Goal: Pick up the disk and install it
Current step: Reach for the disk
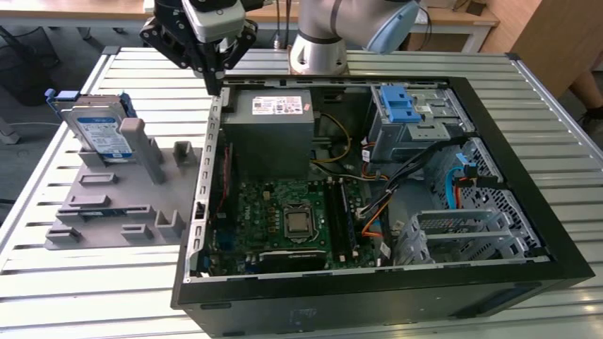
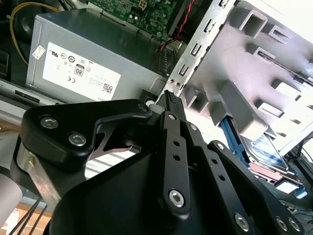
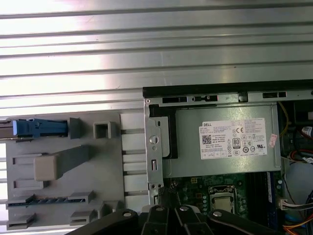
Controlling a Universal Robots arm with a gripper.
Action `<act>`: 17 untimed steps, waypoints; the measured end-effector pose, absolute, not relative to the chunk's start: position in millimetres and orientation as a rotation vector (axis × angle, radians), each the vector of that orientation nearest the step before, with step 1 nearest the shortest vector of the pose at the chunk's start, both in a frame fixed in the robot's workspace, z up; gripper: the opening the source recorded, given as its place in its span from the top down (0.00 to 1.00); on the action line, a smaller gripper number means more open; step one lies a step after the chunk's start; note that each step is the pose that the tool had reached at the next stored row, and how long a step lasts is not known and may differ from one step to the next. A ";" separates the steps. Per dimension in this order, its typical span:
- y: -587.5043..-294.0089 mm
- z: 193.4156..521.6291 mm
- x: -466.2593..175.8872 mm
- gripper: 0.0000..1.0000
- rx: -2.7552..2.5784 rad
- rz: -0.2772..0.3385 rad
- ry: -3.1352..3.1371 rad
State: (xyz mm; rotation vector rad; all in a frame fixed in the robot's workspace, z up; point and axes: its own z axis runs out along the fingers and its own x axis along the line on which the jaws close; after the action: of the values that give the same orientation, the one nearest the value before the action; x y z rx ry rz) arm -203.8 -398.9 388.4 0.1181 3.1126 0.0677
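One disk (image 1: 99, 131): silver hard drive with a white-and-blue label, clipped in a blue plastic carrier.
Location: outside the computer case, standing on edge and leaning slightly in an end slot of the grey holder tray (image 1: 94, 227), at the exterior view's left. A grey post (image 1: 137, 145) of the tray stands just in front of the labelled face. In the first wrist view the carrier's blue edge (image 3: 41, 128) shows end-on.
Handling, as judged: rigid and dense for its bulk. The metal faces are smooth and probably slippery, the internals are sensitive to knocks, and the plastic carrier likely gives a little.
Best hold, as judged: across the thin dimension at the exposed upper edge, pads on the two flat faces, clear of the post.

One gripper (image 1: 215, 83): black, fingers drawn together to a single tip, nothing held. It hovers above the case's side wall beside the power supply, well apart from the disk.

One computer case (image 1: 377, 300): open, lying on its side on a slatted metal table (image 1: 85, 296).
Contents:
- grey power supply (image 1: 273, 131) with a white sticker
- green motherboard (image 1: 268, 212) with a bare processor in its socket (image 1: 299, 222)
- metal drive cage (image 1: 419, 116) with blue latches
- perforated silver bracket (image 1: 462, 233)
- loose cables (image 1: 377, 205)
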 end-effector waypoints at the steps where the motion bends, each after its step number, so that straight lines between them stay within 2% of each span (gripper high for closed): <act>1: -398.9 388.3 -204.3 0.89 0.118 0.068 3.113; 17: -398.9 388.0 -211.9 0.89 0.118 0.068 3.113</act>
State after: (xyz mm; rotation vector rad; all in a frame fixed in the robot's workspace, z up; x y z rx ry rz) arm -211.9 -398.9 388.0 0.1180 3.1126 0.0676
